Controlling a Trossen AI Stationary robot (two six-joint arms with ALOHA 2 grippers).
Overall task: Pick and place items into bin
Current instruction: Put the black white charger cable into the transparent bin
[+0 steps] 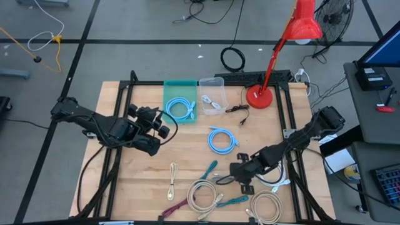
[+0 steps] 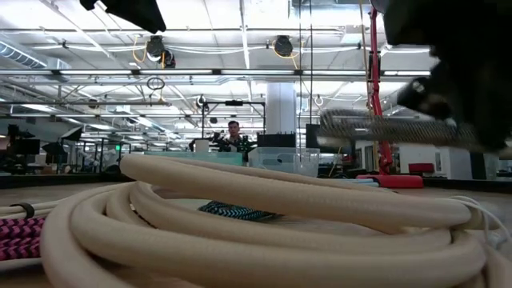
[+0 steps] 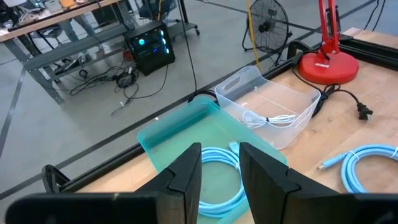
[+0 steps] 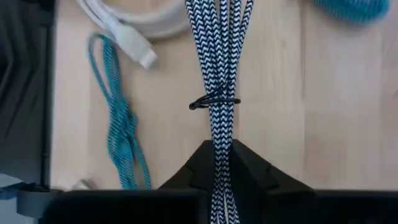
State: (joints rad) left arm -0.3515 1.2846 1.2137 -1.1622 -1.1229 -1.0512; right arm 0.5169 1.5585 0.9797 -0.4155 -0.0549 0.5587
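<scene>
Our right gripper [image 4: 222,163] is clenched on a black-and-white braided cord [image 4: 219,68] near the table's front. It could slip out midway (thin grip). Left gripper [image 3: 219,171] hangs released beside the teal bin [image 3: 186,134].

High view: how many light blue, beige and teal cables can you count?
Light blue coils: 2
Beige coils: 2
Teal cords: 2
Total: 6
</scene>
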